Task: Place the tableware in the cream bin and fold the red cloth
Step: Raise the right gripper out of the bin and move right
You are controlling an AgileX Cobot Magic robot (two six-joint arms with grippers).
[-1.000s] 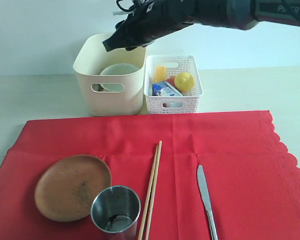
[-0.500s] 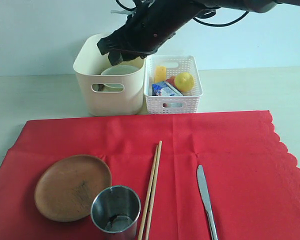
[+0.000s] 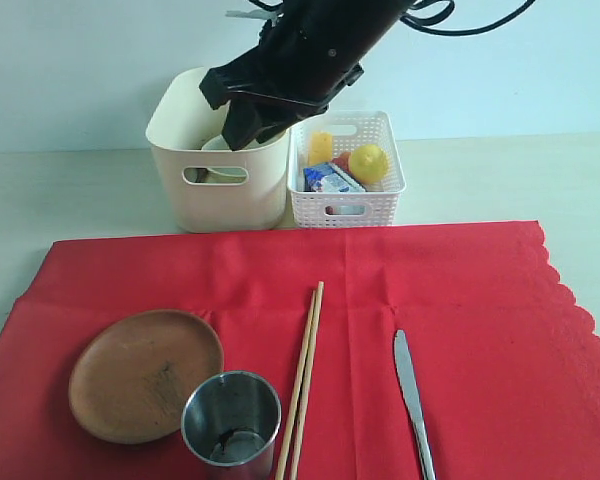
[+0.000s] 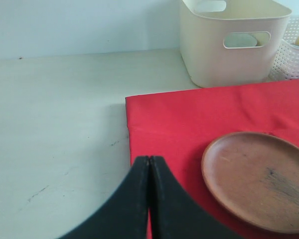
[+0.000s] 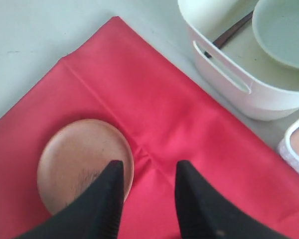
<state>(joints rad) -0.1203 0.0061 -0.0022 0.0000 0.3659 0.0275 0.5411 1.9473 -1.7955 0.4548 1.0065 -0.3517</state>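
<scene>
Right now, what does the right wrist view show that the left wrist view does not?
Only the right wrist view: the inside of the cream bin, holding the pale bowl and a dark spoon handle, and the open right claw. Only the left wrist view: the shut left claw. Both: the bin's outer wall, the brown plate and the red cloth.

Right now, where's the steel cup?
Exterior view: the steel cup stands on the red cloth at the bottom, left of centre, between the brown plate on its left and the chopsticks on its right.
</scene>
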